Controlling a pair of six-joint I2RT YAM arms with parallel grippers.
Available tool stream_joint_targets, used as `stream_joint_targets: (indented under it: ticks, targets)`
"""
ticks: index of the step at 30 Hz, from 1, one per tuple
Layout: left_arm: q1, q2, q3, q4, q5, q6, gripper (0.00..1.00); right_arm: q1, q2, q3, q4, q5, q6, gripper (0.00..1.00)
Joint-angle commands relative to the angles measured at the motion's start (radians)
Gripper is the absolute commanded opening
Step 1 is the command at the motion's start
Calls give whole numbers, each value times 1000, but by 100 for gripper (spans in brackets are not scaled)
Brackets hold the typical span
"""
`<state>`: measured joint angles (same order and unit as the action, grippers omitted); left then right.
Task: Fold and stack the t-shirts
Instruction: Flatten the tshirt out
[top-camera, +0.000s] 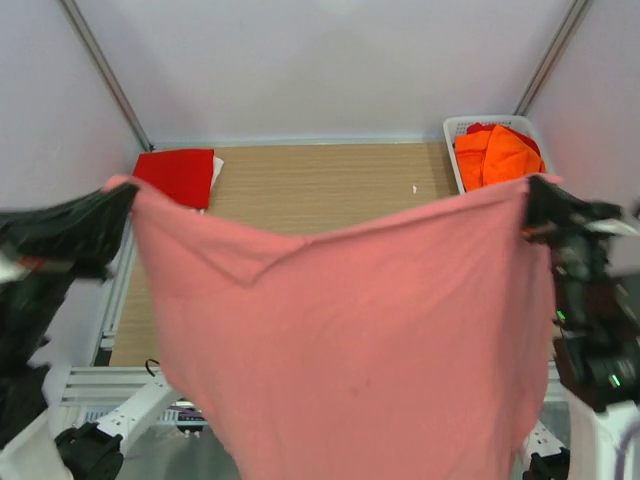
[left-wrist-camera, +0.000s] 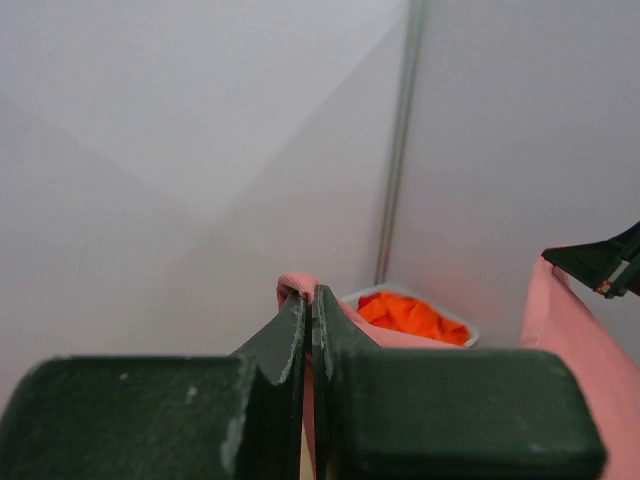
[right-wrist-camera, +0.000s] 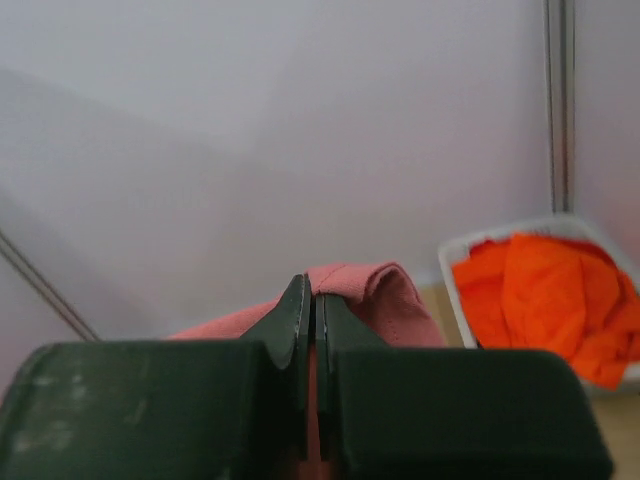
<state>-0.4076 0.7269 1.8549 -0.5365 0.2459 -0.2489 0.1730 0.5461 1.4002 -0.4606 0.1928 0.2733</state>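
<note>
There are two claws, and both are pinched tight on one pink t-shirt. The left claw grips one top corner of it. The right claw grips the other top corner. In each wrist view the two fingers press together with a thin fold of pink cloth squeezed between them.

The pink t-shirt hangs in the air like a wide sheet. Its top edge dips a little in the middle. It hangs nearer to the arms than the white basket and stretches away to the basket's left. The right claw is just in front of the basket. The left claw is far off to the basket's left.

There is one basket, and it sits on the one wooden table. Inside it lie bunched-up orange t-shirts. I cannot tell how many are in the pile.

One red t-shirt lies folded flat on the table, well to the left of the basket.
</note>
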Motion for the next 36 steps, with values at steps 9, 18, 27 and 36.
stream_joint_targets:
  ticks: [9,18,27,36]
  targets:
    - [139,1002,105,-195,-402,185,0,3,880,-188,208,185,27,1]
    - [236,1739,721,-291,-278,20,99,-4,1488,333,-19,277,63,100]
    - [231,1515,545,-411,-318,-33,100,29,1362,174,37,245,118,100]
    - [162,1064,-262,-210,-301,-243,93,106,1137,-131,137,-35,164,100]
